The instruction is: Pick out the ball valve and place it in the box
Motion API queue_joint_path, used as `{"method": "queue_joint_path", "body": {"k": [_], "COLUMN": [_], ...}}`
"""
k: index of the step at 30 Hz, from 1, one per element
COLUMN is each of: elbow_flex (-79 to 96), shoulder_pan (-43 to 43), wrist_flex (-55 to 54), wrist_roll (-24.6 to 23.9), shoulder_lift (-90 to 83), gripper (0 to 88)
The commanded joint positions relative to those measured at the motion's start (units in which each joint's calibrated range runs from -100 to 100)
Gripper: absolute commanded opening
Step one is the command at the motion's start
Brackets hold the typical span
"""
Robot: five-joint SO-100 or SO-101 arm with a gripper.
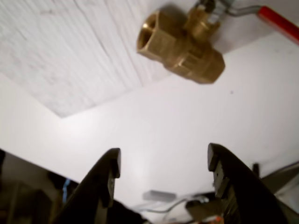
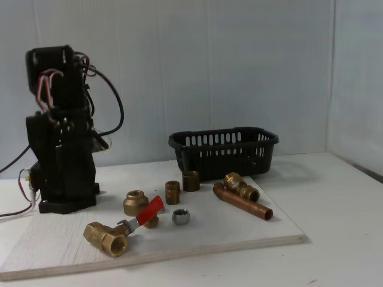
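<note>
In the wrist view the ball valve (image 1: 182, 46), a brass body with an open threaded end and a red lever handle (image 1: 280, 21), lies on the pale wooden board (image 1: 70, 51) at the top of the picture. My gripper (image 1: 164, 156) is open at the bottom edge, its two black fingers well apart, holding nothing and well short of the valve. The fixed view shows the ball valve (image 2: 108, 238) at the board's front left, its red lever pointing up and right. The box (image 2: 224, 152), a black slotted basket, stands behind the board. My folded arm (image 2: 60, 149) stands at the left.
Several small brass fittings (image 2: 136, 202) and a silver nut (image 2: 181, 216) lie on the board (image 2: 239, 230) between valve and basket. A brass elbow on a copper pipe (image 2: 242, 202) lies to the right. Wires trail left of the arm's base.
</note>
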Motion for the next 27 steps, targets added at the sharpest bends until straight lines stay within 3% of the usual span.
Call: {"method": "queue_joint_path", "body": {"k": [1,12,16,20,27], "elbow_flex": [1.7,7.6,8.0,9.8,10.6], "shoulder_pan": [0.1,-1.1,-2.3,-4.5,-6.0], "wrist_flex": [-5.5,-17.6,-18.7,-17.9,-6.7], "wrist_roll": [-4.4,-24.4,-29.3,-31.3,-28.7], "shoulder_lift": [0.0,0.1,0.1,-0.1,-0.8], "gripper": [20.1,20.1,20.1,20.0,20.1]}}
